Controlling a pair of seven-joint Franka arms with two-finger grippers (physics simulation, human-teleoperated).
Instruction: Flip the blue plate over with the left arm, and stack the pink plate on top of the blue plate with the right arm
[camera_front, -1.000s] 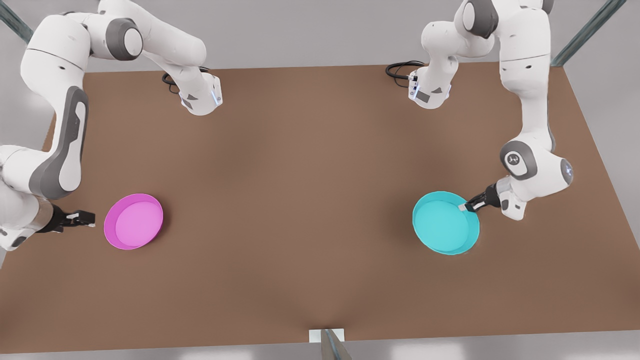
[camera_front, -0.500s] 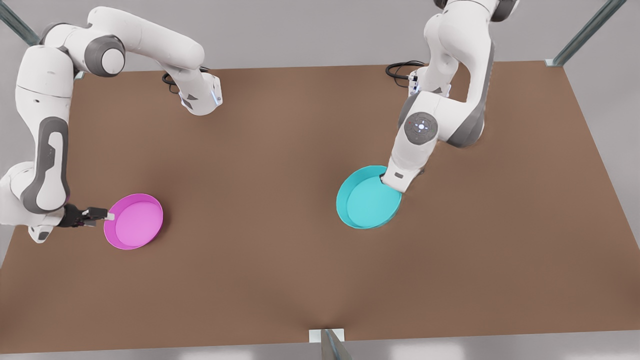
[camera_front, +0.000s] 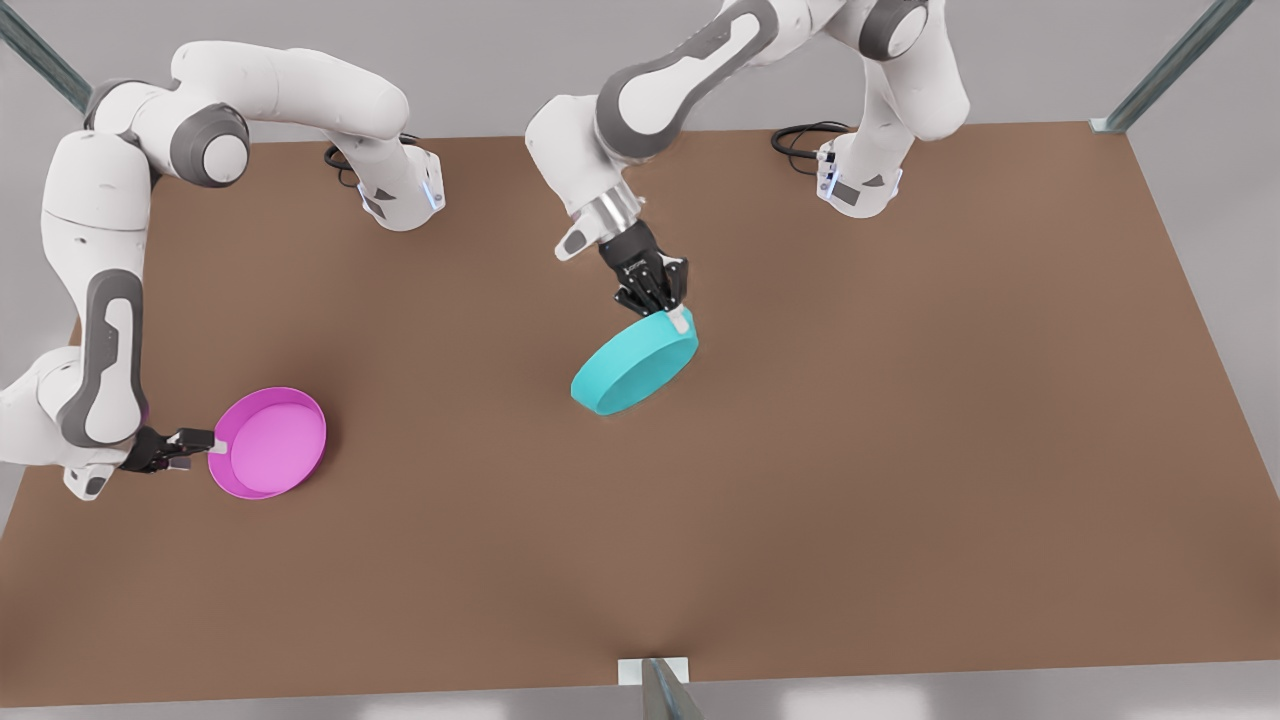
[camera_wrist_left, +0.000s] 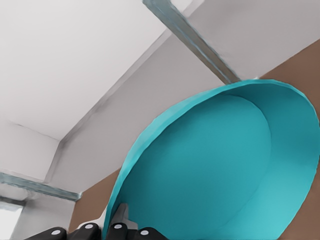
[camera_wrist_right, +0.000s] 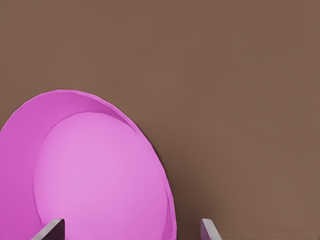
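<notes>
The blue plate (camera_front: 635, 362) hangs tilted above the table's middle with its underside facing the front view. Its hollow inside (camera_wrist_left: 215, 170) faces the left wrist camera. My left gripper (camera_front: 676, 318) is shut on its rim at the far edge, and the fingers (camera_wrist_left: 120, 227) pinch that rim. The pink plate (camera_front: 268, 442) lies open side up on the table at the front view's left. My right gripper (camera_front: 212, 443) is at its outer edge, open, and the rim (camera_wrist_right: 167, 220) passes between the two fingertips (camera_wrist_right: 50, 231).
The brown table (camera_front: 900, 450) has free room on the front view's right and along the near edge. Both arm bases (camera_front: 400, 195) and black cables (camera_front: 800, 135) stand at the far edge. A small bracket (camera_front: 655, 672) sits at the near edge.
My left gripper carried the blue plate from the front view's right toward the centre, lifted it and turned its underside up. My right gripper slid forward until its fingers straddle the pink plate's rim.
</notes>
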